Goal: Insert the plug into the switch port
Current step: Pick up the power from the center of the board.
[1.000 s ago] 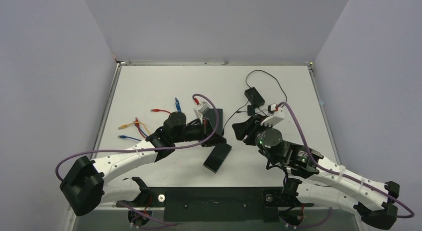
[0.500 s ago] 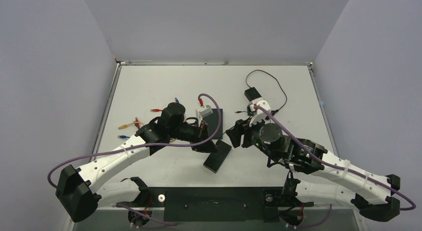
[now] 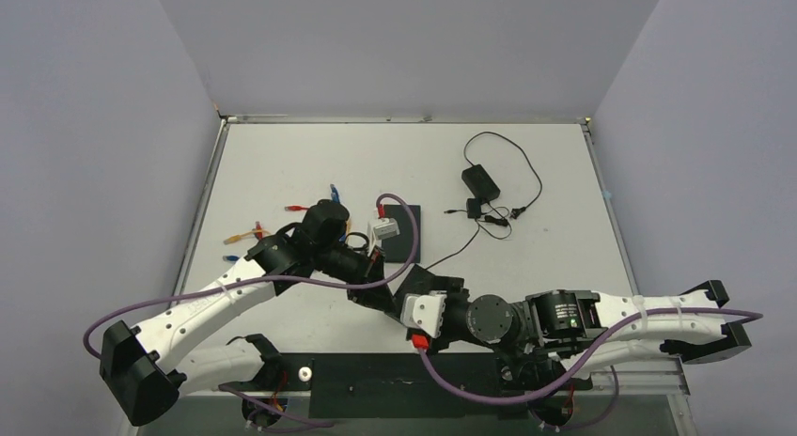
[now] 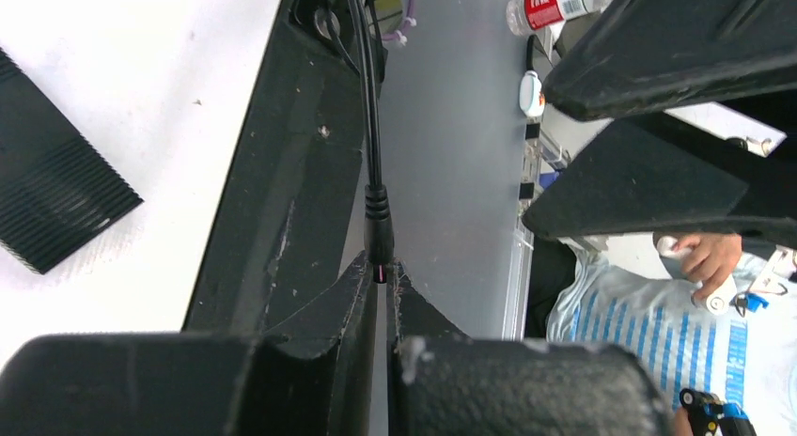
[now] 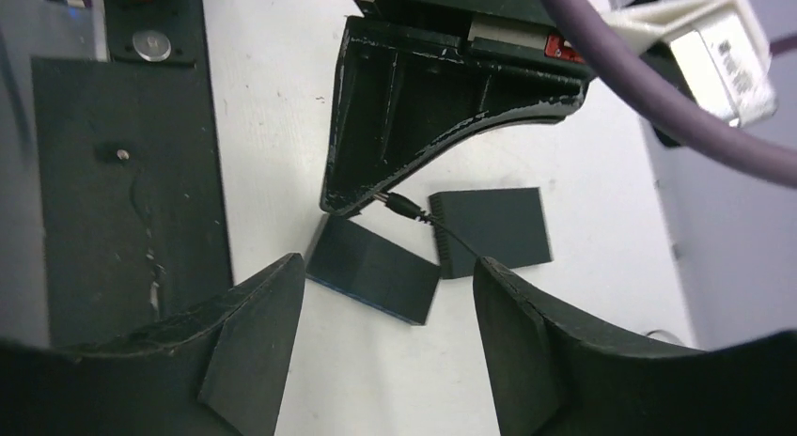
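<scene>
My left gripper (image 4: 380, 267) is shut on the tip of the black barrel plug (image 4: 378, 231), and the plug's thin cable runs away from it. From the right wrist view the plug (image 5: 399, 208) pokes out of the left fingers (image 5: 395, 126), just above a plain black box (image 5: 376, 270) and beside a ribbed black box (image 5: 493, 227). I cannot tell which box is the switch, and no port shows. My right gripper (image 5: 387, 276) stands open over the plain box and holds nothing. From above, both grippers, left (image 3: 381, 295) and right (image 3: 428, 288), meet near the table's front centre.
A black power adapter (image 3: 479, 180) with its looped cable lies at the back right. Several coloured network cables (image 3: 254, 234) lie at the left. The ribbed box (image 3: 404, 231) sits mid-table. A black mounting plate (image 3: 404, 370) runs along the near edge.
The right arm has swung from the right-middle of the table to the front centre, and its jaws have widened. The left gripper has carried the plug toward the near edge.
</scene>
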{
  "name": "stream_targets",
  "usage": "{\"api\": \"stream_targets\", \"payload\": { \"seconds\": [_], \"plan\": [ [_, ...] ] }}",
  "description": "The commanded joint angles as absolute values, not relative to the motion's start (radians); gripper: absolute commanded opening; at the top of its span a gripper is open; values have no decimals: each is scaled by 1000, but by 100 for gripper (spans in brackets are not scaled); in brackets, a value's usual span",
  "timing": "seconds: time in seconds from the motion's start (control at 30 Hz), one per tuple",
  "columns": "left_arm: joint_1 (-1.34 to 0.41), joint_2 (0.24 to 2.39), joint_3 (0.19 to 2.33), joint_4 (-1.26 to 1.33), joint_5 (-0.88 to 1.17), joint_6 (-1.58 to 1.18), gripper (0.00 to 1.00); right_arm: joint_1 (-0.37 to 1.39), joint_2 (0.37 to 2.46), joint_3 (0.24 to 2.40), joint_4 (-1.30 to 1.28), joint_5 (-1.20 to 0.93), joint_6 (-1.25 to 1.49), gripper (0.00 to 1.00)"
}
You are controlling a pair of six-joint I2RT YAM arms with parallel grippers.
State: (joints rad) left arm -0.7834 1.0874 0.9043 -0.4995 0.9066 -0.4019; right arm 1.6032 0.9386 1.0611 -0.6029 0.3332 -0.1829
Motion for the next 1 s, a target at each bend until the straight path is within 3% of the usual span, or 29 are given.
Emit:
{"api": "stream_targets", "payload": {
  "seconds": [0.0,0.23,0.97],
  "plan": [
    [-814,1048,959,-548,954,-345,0,1641,905,1094,-630,342,-460,62],
    [-889,1024,961,-576,951,-305,0,1643,931,1129,-694,310,-597,61],
    [-941,1057,978,-588,981,-279,0,1643,1041,1183,-758,106,-764,39]
  ]
}}
